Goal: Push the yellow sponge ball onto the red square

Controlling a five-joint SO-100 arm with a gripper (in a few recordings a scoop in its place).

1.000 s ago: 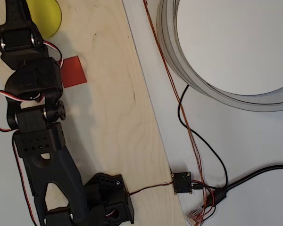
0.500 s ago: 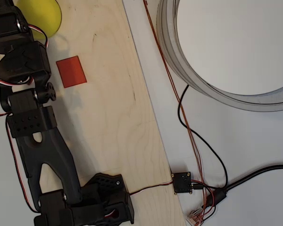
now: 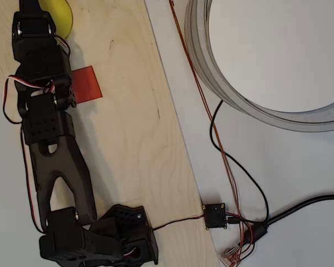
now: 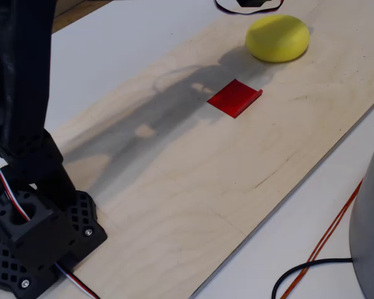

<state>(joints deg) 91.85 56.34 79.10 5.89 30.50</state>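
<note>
The yellow sponge ball [image 4: 278, 38] rests on the wooden board [image 4: 193, 180], at the top left of the overhead view [image 3: 61, 14], where my black arm [image 3: 42, 61] covers its left part. The red square [image 4: 235, 98] lies flat a short way nearer the arm's base, apart from the ball; in the overhead view the arm hides the red square's [image 3: 89, 83] left edge. A black bit of my gripper [image 4: 248, 4] with red and white wires shows at the top edge of the fixed view, just behind the ball. Its fingers are cut off.
The arm's base [image 3: 100, 245] stands at the board's near end. Right of the board on the white table are a large grey round rim [image 3: 211, 72], black and orange cables [image 3: 222, 156] and a small black circuit box [image 3: 214, 215].
The arm swung left, clear of the red square, then back right and came down lower, now overlapping the square's left edge. The ball has barely shifted.
</note>
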